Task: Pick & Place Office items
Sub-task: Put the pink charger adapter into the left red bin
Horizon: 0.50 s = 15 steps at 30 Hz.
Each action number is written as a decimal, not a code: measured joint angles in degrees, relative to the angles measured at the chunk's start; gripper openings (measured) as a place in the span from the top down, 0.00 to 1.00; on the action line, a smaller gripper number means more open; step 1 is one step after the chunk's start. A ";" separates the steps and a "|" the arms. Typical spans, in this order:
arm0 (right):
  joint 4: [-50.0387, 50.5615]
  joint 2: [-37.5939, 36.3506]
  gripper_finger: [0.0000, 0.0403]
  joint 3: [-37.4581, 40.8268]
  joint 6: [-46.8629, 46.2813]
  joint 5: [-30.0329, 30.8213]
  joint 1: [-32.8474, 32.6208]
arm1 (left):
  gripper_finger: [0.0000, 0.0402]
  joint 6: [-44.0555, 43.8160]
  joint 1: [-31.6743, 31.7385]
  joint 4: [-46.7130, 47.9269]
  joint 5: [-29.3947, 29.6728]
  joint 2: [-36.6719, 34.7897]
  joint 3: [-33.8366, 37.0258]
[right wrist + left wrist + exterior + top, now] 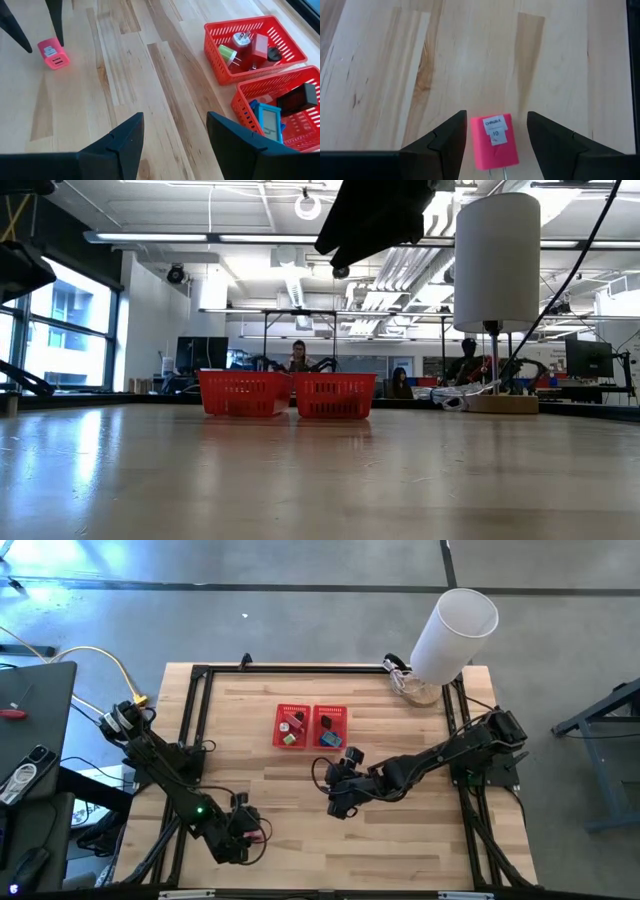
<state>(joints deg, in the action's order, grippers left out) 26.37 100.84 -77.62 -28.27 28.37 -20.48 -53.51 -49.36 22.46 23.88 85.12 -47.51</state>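
Pink charger block [494, 141], labelled face up, lies on the wooden table [470, 55] between the spread fingers of the left gripper [494, 147], near the table's front left and well apart from the red mesh basket [252, 47]; nothing is gripped yet. Right gripper [174, 145] hangs part-open and empty near the basket. Risk: the block sits slightly skewed to the fingers, so closing could twist or squirt it out.

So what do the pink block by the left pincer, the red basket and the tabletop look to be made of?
Pink block: looks like moulded plastic, smooth and matte, with a white printed label; probably a charger. Red basket: likely plastic, its walls a glossy open lattice. Tabletop: wood, pale jointed planks with visible grain and a slight sheen.
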 joint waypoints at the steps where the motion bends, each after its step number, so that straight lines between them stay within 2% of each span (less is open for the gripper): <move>1: 0.00 0.00 0.49 0.00 0.00 -0.01 -0.01 | 0.50 -0.22 0.00 0.00 0.00 0.00 0.00; 9: 0.00 0.00 0.49 0.00 0.08 -0.01 -0.01 | 0.50 -0.33 0.00 -0.02 0.06 0.20 0.00; 15: 0.02 0.00 0.49 0.00 0.20 -0.29 -0.04 | 0.50 -1.49 0.00 -0.07 -0.02 3.76 0.00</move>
<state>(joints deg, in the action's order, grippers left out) 26.39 100.84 -77.62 -28.08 28.08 -20.52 -55.00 -49.36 22.38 23.86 88.88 -47.51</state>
